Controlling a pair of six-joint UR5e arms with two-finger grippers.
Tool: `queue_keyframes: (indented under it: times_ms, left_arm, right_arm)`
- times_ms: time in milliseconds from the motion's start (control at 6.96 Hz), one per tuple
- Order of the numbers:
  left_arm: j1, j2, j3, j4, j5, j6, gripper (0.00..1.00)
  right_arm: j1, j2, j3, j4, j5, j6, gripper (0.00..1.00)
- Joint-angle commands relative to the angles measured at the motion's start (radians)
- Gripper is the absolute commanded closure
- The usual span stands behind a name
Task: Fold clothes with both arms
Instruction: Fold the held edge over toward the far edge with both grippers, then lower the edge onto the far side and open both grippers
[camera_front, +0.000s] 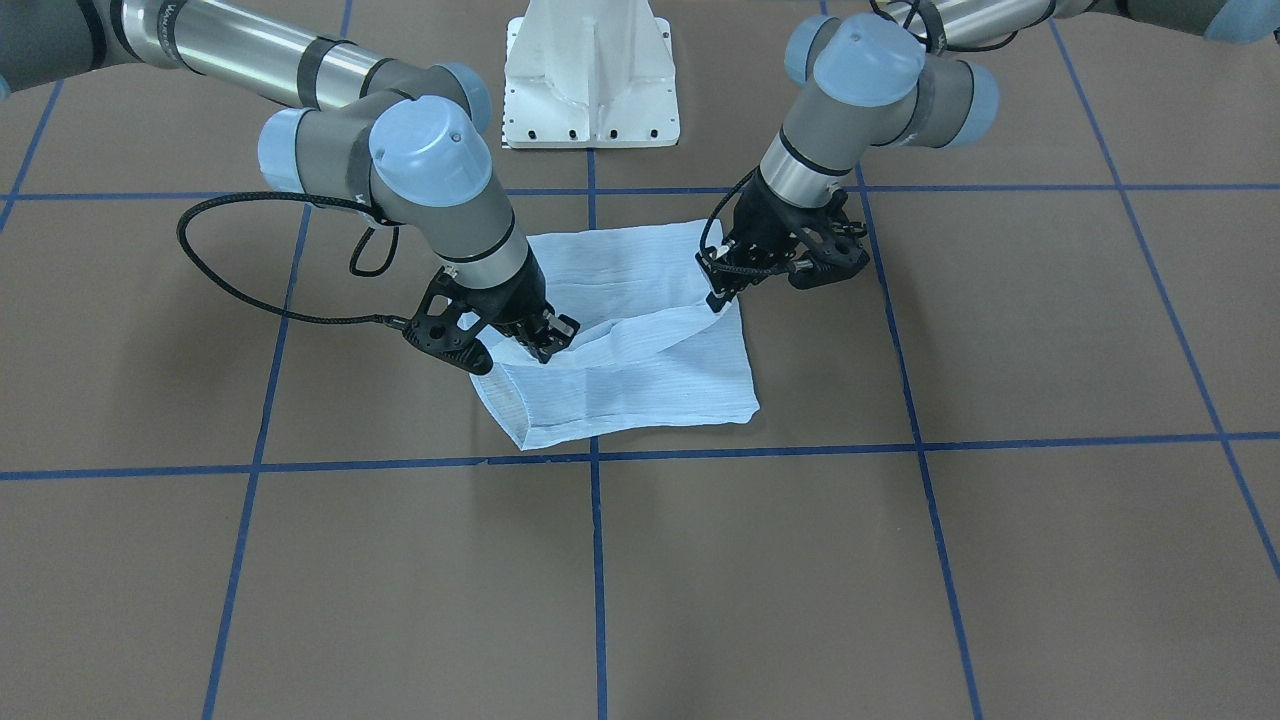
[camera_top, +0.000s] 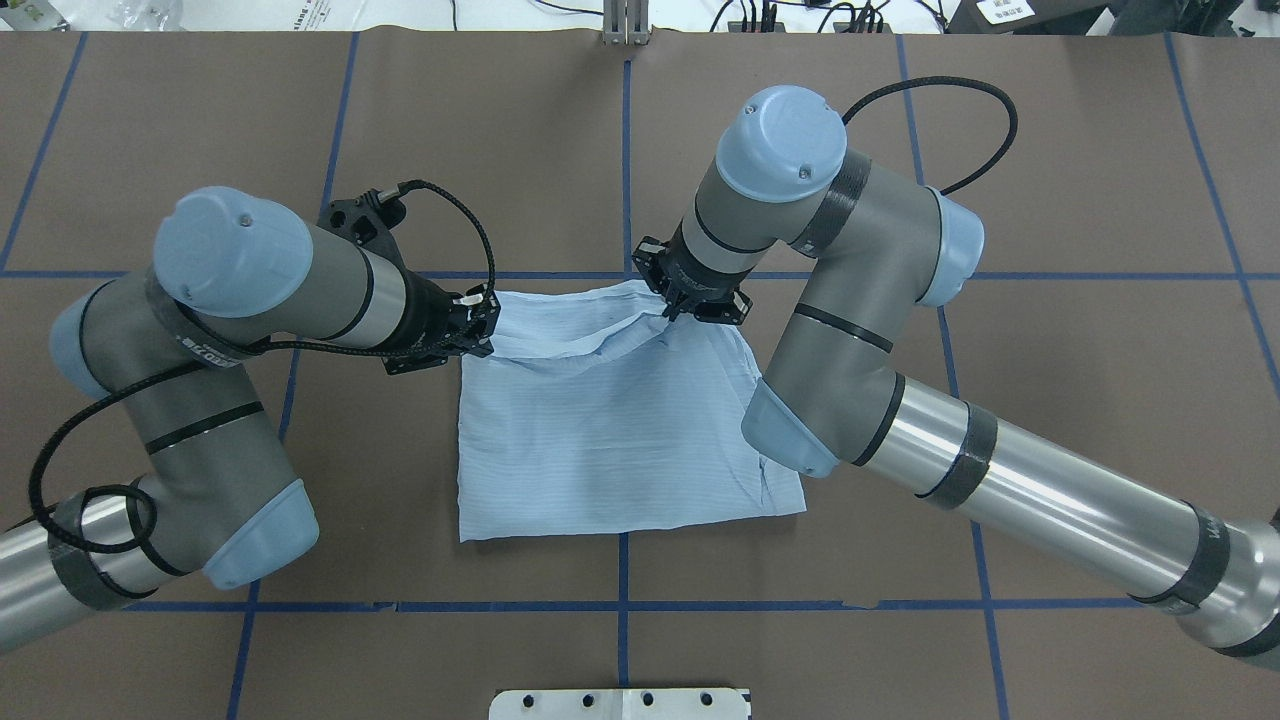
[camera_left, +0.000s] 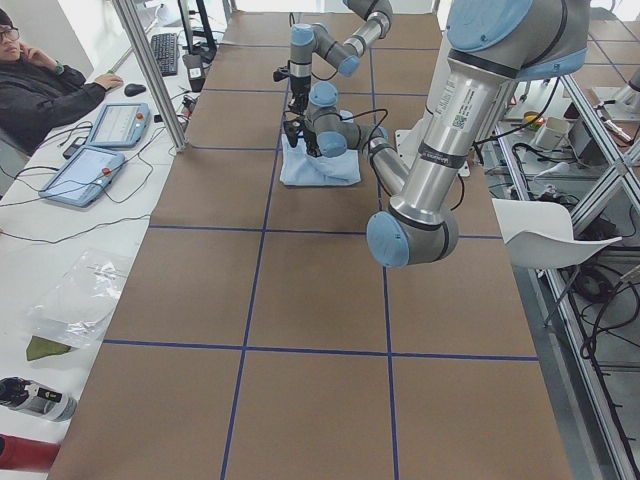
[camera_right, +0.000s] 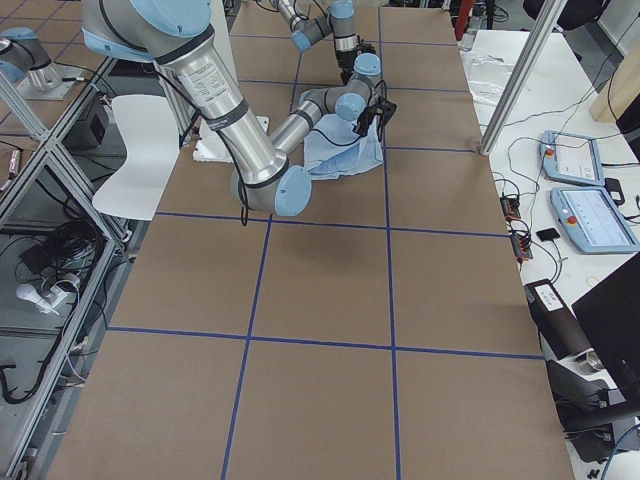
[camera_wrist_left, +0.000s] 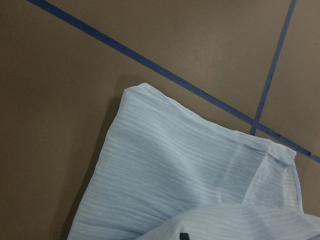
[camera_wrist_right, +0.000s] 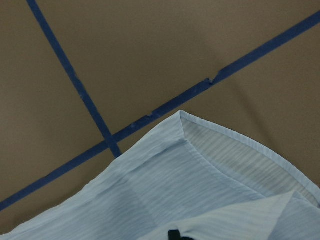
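Here — shirt (camera_front: 650, 390) in left tool (camera_front: 716, 297), right tool (camera_front: 548, 348)

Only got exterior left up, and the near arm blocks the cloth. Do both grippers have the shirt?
Observer: Yes. In the front-facing view the left gripper and the right gripper are each closed on an edge of the shirt.
Operator: Edge lifted or flat?
Observer: Lifted. A band of fabric sags between the two grippers, above the rest of the shirt, which lies flat on the table.
Operator: Where does it sit on the grid?
Observer: The right wrist view shows one shirt corner just short of a blue tape line, not overlapping it.
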Motion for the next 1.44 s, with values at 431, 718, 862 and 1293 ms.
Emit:
queue_keyframes:
  times_ms: [431,718,862,1293]
  left_arm:
    - [-0.03,-0.008,0.043,-0.034,0.0,0.011,1.0]
    - [-0.039,-0.008,0.045,-0.034,0.001,0.009,0.75]
    - [-0.042,-0.007,0.045,-0.031,0.001,0.008,0.15]
    - [-0.061,-0.007,0.046,-0.024,0.001,0.006,0.01]
  right_arm:
    - [0.005,0.054,-0.083,0.006,-0.006,-0.004,1.0]
    - [0.004,0.055,-0.087,0.014,-0.011,-0.005,0.23]
    - [0.004,0.057,-0.089,0.027,-0.031,-0.004,0.0]
    - [0.019,0.057,-0.098,0.037,-0.031,-0.007,0.0]
